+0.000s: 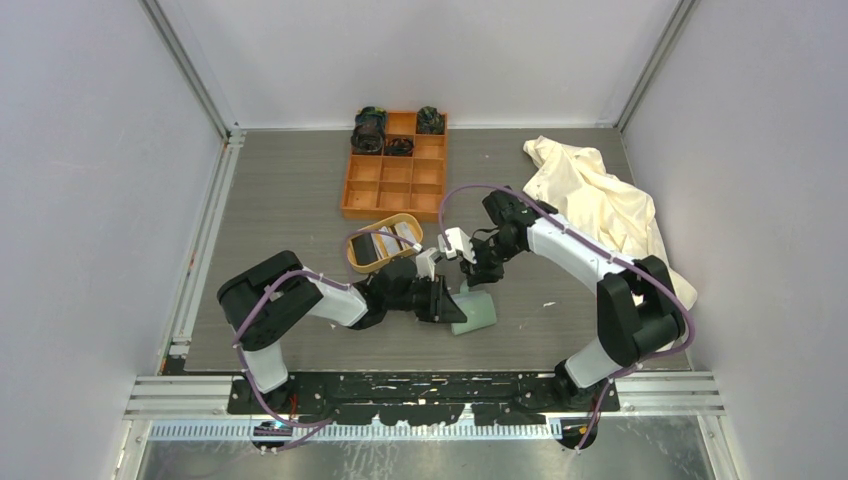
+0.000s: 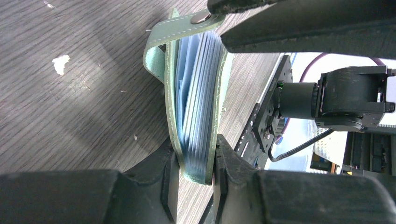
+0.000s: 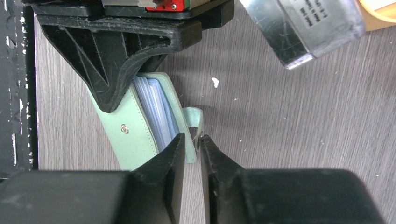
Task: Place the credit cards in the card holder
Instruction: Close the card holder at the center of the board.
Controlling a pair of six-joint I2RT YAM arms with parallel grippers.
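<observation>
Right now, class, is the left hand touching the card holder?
Touching. Left wrist view: the left hand clamps the card holder, fingers pressed on both covers.

L arm reaches low across to its right, tool (image 2: 194, 161) clamped on card holder (image 2: 196, 93); R arm bends inward, tool (image 3: 192, 145) angled down, jaws nearly together.

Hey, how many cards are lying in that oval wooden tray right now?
3 that show: a dark card in the left half of the tray and two white cards to the right of it. More may lie hidden beneath them.
</observation>
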